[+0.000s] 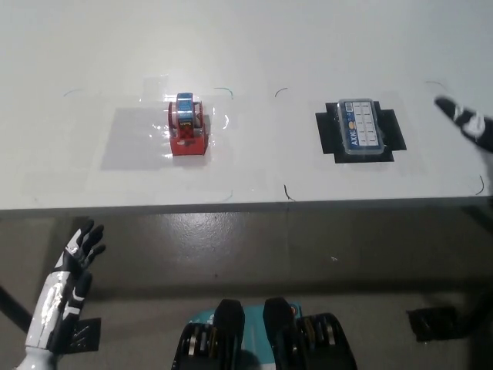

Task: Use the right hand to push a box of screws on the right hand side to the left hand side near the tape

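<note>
Approach step — our right hand (468, 123), finger spread unclear, hovers right of the screw box (361, 128); next, touch its right side and push toward the tape (187, 125).

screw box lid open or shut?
Shut. The screw box lies flat on its black mat, clear lid down over the compartments, label strip along its left side. No robot hand touches it.

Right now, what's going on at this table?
The robot's black right hand is over the table's right edge, just right of the box of screws and not touching it. The box sits on a black mat, well apart from the red tape dispenser on the left side of the white table. The white left hand is below the table's front edge at lower left, open, holding nothing. The push hasn't started.
</note>
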Available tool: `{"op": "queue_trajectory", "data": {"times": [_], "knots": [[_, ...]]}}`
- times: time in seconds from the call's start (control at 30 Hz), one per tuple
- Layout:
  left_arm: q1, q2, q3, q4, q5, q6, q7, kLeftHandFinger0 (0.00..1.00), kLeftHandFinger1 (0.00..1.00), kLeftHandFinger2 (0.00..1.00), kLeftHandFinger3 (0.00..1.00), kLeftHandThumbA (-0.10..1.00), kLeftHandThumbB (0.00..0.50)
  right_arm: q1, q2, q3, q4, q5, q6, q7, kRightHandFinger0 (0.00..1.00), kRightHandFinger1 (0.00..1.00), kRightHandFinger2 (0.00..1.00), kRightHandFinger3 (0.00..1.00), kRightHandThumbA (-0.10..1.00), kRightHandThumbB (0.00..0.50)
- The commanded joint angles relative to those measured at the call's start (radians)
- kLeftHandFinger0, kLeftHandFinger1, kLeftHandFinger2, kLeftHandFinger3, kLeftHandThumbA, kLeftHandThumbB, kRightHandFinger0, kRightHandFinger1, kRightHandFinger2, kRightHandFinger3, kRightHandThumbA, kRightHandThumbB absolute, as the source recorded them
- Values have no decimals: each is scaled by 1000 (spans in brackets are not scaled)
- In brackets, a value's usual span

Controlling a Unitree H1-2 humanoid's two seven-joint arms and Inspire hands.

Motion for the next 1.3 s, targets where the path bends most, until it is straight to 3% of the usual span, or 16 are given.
{"op": "queue_trajectory", "data": {"times": [0.0, 0.2, 0.23, 0.33, 0.7, 0.83, 0.87, 0.93, 1.13, 1.23, 1.27], "knots": [[9, 7, -9, -53, -13, -14, -19, 1000, 1000, 1000, 1000, 982, 150, -141, -37, -3, 102, 35, 37, 33, 1000, 1000, 1000, 1000, 1000, 339], [16, 13, -14, -68, -20, -11, -32, 1000, 1000, 1000, 1000, 1000, 154, -294, -41, 21, 329, -24, 35, 14, 1000, 1000, 1000, 1000, 1000, 354], [18, 13, -14, -75, -17, -6, -32, 1000, 1000, 1000, 1000, 1000, 158, -330, -37, 22, 394, -33, 13, 1, 1000, 1000, 1000, 1000, 1000, 315], [18, 15, -16, -86, -24, 0, -39, 1000, 1000, 1000, 1000, 1000, 157, -391, -30, 26, 508, -58, -11, -32, 1000, 1000, 1000, 1000, 1000, 281], [27, 8, -18, -100, -41, 2, -49, 1000, 1000, 1000, 1000, 1000, 160, -619, -4, 18, 1095, -42, -129, -69, 1000, 1000, 1000, 1000, 1000, 379], [34, 12, -18, -104, -35, -4, -52, 1000, 1000, 1000, 1000, 1000, 151, -645, 5, 3, 1233, -22, -141, -51, 1000, 1000, 1000, 1000, 1000, 384], [34, 10, -16, -106, -36, -8, -50, 1000, 1000, 1000, 1000, 1000, 144, -643, 6, 9, 1261, -31, -142, -54, 1000, 1000, 1000, 1000, 1000, 340], [36, 10, -16, -108, -39, -9, -52, 1000, 1000, 1000, 1000, 1000, 146, -634, 12, -1, 1294, -20, -140, -53, 1000, 1000, 1000, 1000, 1000, 323], [37, 16, -12, -106, -39, -9, -56, 1000, 1000, 1000, 1000, 1000, 138, -605, 28, -30, 1340, 4, -95, -41, 1000, 1000, 1000, 1000, 1000, 332], [36, 16, -10, -106, -37, -4, -55, 1000, 1000, 1000, 1000, 1000, 147, -589, 33, -23, 1348, -7, -95, -45, 1000, 1000, 1000, 1000, 1000, 308], [35, 16, -12, -105, -47, -7, -59, 1000, 1000, 1000, 1000, 995, 134, -578, 38, -22, 1352, -8, -87, -52, 1000, 1000, 1000, 1000, 1000, 280]]}}
